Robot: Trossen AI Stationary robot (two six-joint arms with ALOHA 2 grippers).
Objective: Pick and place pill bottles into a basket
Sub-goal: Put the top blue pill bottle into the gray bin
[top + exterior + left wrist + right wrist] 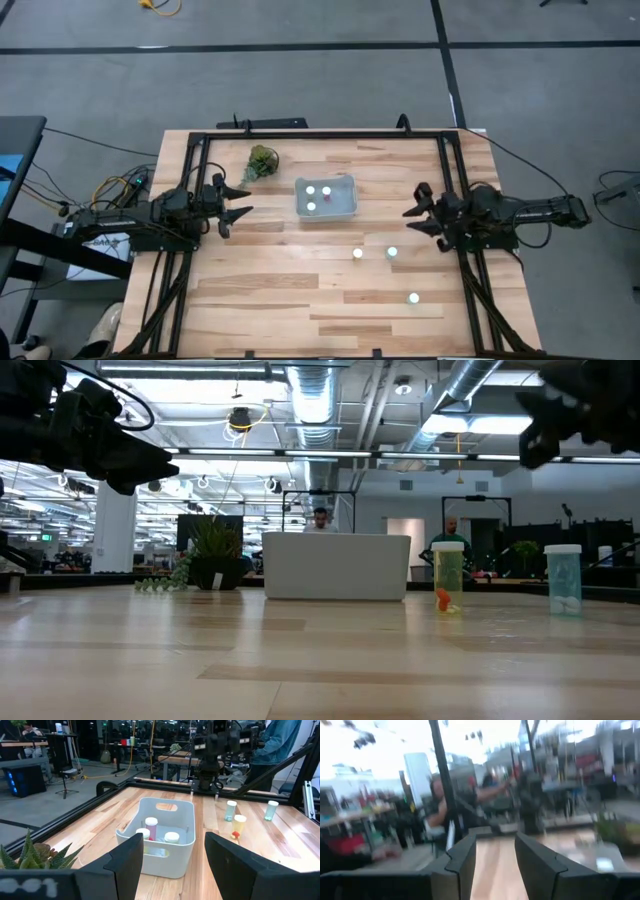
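Note:
The pale basket (pixel 325 197) stands at the table's far middle and holds three pill bottles (pixel 171 839). Three more bottles stand upright on the wood to its near right: two (pixel 358 254), (pixel 392 252) side by side and one (pixel 413 298) nearer the front. They also show in the left wrist view (pixel 239 825) and two of them in the low view (pixel 448 573). My left gripper (pixel 238 208) is open and empty, left of the basket and facing it (pixel 172 865). My right gripper (pixel 414 210) is open and empty, right of the basket (pixel 496 865).
A green leafy sprig (pixel 262 162) lies at the far left beside the basket. A black metal frame (pixel 320 132) runs round the table's edges. People stand in the room behind the table (pixel 320 520). Bare wood lies at the near left (pixel 250 300).

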